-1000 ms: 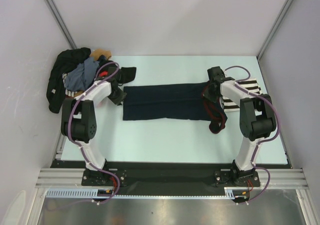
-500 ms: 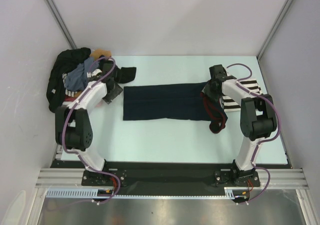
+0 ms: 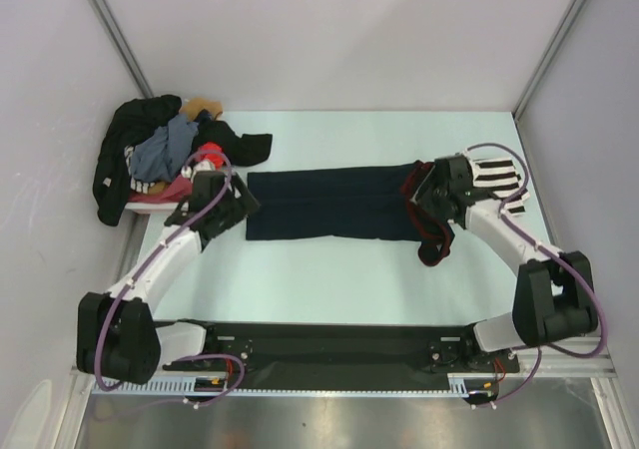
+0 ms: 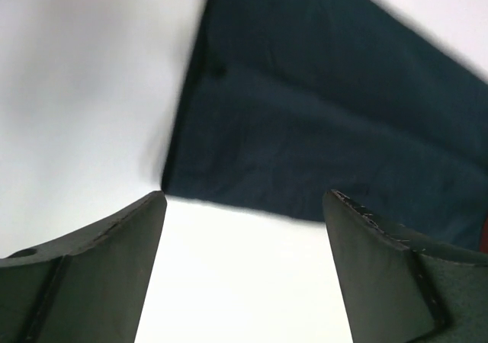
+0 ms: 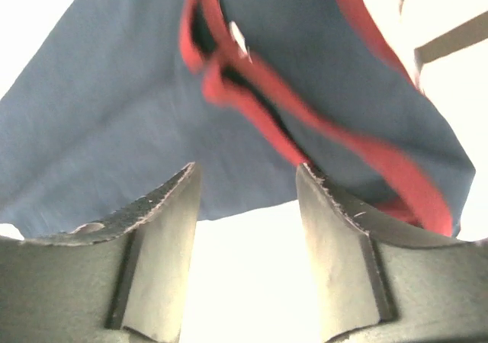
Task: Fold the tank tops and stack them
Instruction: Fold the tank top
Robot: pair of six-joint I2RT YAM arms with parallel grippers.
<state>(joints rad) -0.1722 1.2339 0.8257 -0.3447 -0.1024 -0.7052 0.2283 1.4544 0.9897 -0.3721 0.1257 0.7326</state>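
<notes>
Navy tank top (image 3: 329, 205): lies folded into a long flat band across the middle of the surface (image 3: 329, 279), running from 9 o'clock to 3 o'clock.
Trim (image 3: 432, 234): dark red straps and armhole edging sit bunched at the 3 o'clock end of the band, one loop trailing toward 5 o'clock.
Striped tank top (image 3: 496, 178): lies at the 3 o'clock side of the surface, just beyond the trimmed end of the navy one and partly hidden by the right arm. Whether the two cloths touch cannot be told.
Left fingers (image 4: 99, 270): spread wide with nothing between them, poised at the 9 o'clock end of the navy band; its near corner shows just ahead of the tips in the left wrist view.
Right fingers (image 5: 156, 251): apart and gripping nothing, over the 3 o'clock end; the right wrist view shows bare surface in the gap, with red edging and blue cloth right beyond the tips.
Basket (image 3: 158, 196): pale pink, at 10 o'clock off the corner of the surface.
Clothes pile (image 3: 150, 150): black, grey-blue and tan garments heaped in the basket, with black cloth spilling over its sides.
</notes>
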